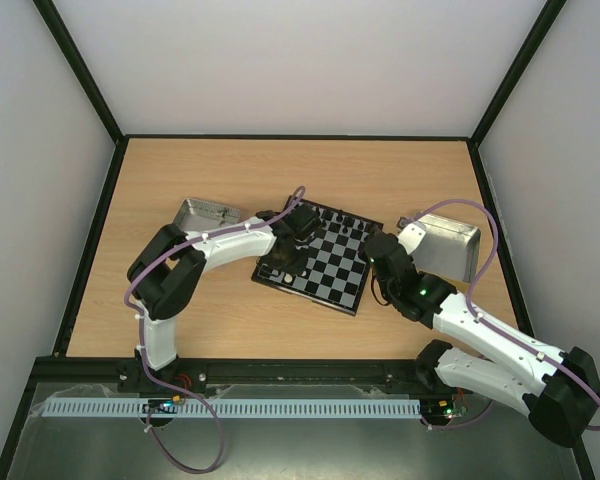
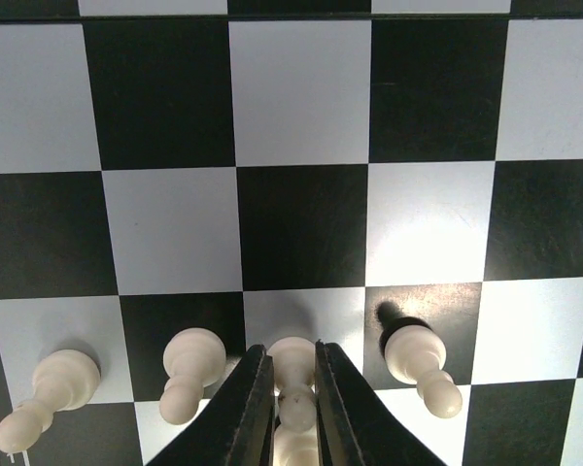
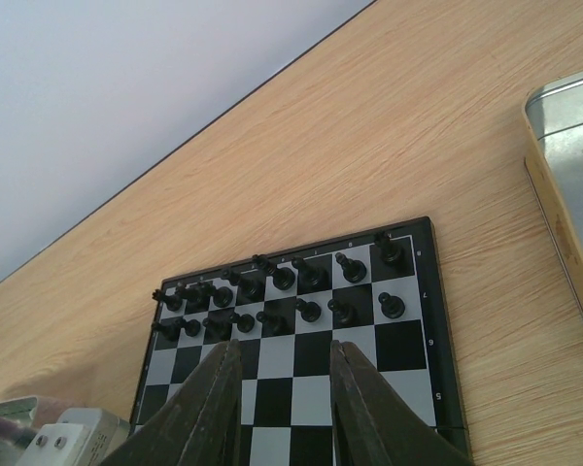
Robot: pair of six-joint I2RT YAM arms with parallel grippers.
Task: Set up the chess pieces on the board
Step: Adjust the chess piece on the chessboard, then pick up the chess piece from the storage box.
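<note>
Four small cream-white pawns (image 2: 189,374) stand in one row on the flat black-and-pale checkered chessboard (image 2: 301,97); the third pawn (image 2: 294,398) from the left is the one that matters. The left gripper (image 2: 292,351) has its two dark fingers (image 2: 253,408) closed on it, one on each flank, so the piece lies directly between them, not ahead or to a side. Its long axis is upright and in line with the fingers, over a pale square; whether its base bears fully on the board I cannot tell. A neighbouring pawn stands just beside each finger; my judgement is that any parting of the fingers must be small, and any lift straight up along the pawn. The right gripper (image 3: 286,349) hovers over the board's middle rows, fingers apart with nothing between them, facing two rows of small black pieces (image 3: 282,282) at the far edge; it is well apart from the white row, so the left arm is plainly nearer; a shiny metal tray (image 3: 564,146) lies beside the board.
</note>
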